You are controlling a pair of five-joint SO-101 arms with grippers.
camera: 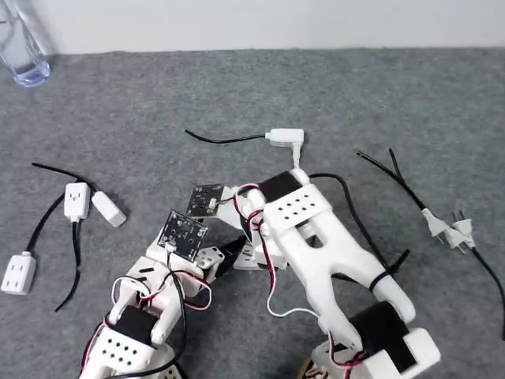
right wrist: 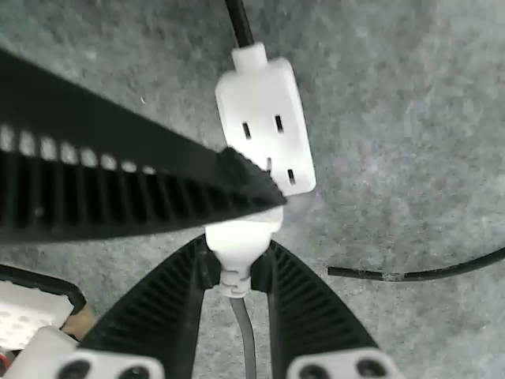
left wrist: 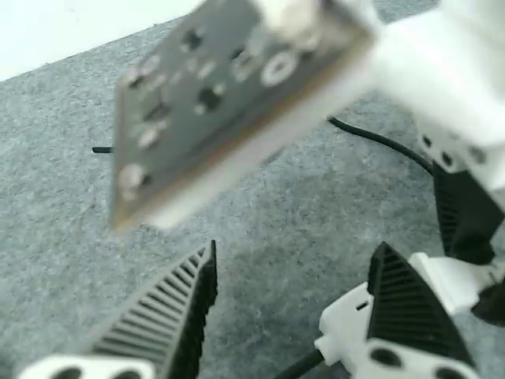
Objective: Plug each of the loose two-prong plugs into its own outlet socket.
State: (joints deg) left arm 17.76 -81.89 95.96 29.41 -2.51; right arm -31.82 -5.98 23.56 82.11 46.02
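On your grey mat (camera: 394, 103), the right gripper (right wrist: 237, 254) is clenched on a white plug (right wrist: 237, 237), just toward 6 o'clock of the table's centre. The plug sits right against the outlet socket (right wrist: 264, 118). Your left gripper (left wrist: 298, 257) is released, with one finger (right wrist: 118, 189) lying across that socket. Two loose plugs (camera: 436, 225) lie at 3 o'clock.

Arms (camera: 323, 253): white printed shells, black servo blocks (camera: 379, 322), red-black-white wiring (camera: 271, 268). Fingers (left wrist: 181, 316): black, ribbed. Wrist camera boards (camera: 183, 231): bare, dark.
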